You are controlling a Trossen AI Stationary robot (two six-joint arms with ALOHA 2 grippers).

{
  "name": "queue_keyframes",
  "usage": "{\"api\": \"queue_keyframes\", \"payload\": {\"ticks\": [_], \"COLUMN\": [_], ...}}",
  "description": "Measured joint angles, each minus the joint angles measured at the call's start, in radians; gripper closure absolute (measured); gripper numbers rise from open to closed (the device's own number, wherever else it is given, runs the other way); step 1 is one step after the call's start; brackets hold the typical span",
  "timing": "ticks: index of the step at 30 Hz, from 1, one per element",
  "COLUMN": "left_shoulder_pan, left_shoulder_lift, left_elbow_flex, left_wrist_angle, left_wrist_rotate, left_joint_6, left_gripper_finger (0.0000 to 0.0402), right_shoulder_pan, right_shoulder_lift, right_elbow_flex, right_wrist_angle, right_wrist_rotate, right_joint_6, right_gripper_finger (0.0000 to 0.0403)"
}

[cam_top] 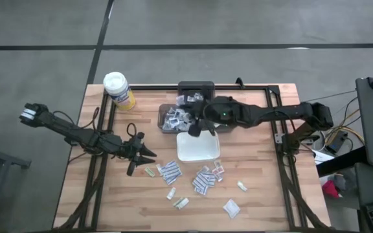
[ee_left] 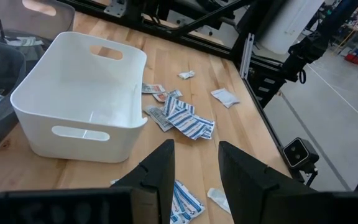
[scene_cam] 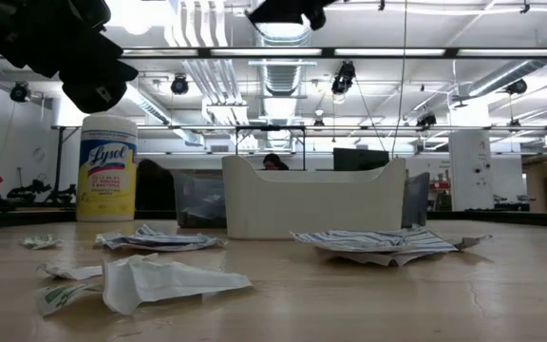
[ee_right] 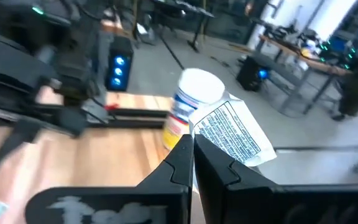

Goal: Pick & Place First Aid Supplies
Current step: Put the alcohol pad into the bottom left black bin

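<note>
Several first aid packets (cam_top: 203,181) lie scattered flat on the wooden table, near of the white tray (cam_top: 198,149); more fill a dark bin (cam_top: 172,118) behind it. My right gripper (cam_top: 194,127) reaches in from the table's right, high over the tray and bin, shut on one white printed packet (ee_right: 235,134). My left gripper (ee_left: 194,168) hovers open left of the scattered packets, above the table, with nothing between its fingers. In the low view the tray (scene_cam: 311,195) stands behind the packets (scene_cam: 387,242). My right gripper pinches the packet by one end (ee_right: 205,132) between its two shut fingers. The fingers reach roughly level from the table's right. The rest of the packet sticks out beyond the fingertips, lifted clear of tray, bin and table.
A yellow canister with a white lid (cam_top: 118,89) stands at the far left corner, also seen in the low view (scene_cam: 107,166). Black frame rails (cam_top: 99,162) run along the table's left and right sides. Bare wood lies near the table's front edge.
</note>
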Motion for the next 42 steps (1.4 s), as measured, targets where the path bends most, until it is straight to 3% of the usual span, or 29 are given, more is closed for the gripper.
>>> {"api": "queue_keyframes", "payload": {"ticks": [7,13,20,28,42], "left_shoulder_pan": [0.0,0.0,0.0,0.0,0.0], "left_shoulder_lift": [0.0,0.0,0.0,0.0,0.0], "left_elbow_flex": [0.0,0.0,0.0,0.0,0.0], "left_wrist_angle": [-0.001,-0.001,-0.001,-0.004,-0.015], "left_wrist_rotate": [0.0,-0.008,-0.065,-0.082,-0.146], "left_joint_6": [0.0,0.001,0.001,0.001,0.007], "left_gripper_finger": [0.0284,0.0284,0.0284,0.0284,0.0284], "right_shoulder_pan": [-0.081,-0.151,-0.199,-0.241,-0.27], "right_shoulder_lift": [0.0,0.0,0.016,0.16,0.431], "right_elbow_flex": [0.0,0.0,0.0,0.055,0.312], "right_wrist_angle": [-0.102,-0.148,-0.186,-0.247,-0.618], "right_wrist_rotate": [-0.006,-0.129,-0.181,-0.284,-0.429], "right_joint_6": [0.065,0.121,0.139,0.162,0.163], "right_gripper_finger": [0.0394,0.0394,0.0394,0.0394,0.0394]}}
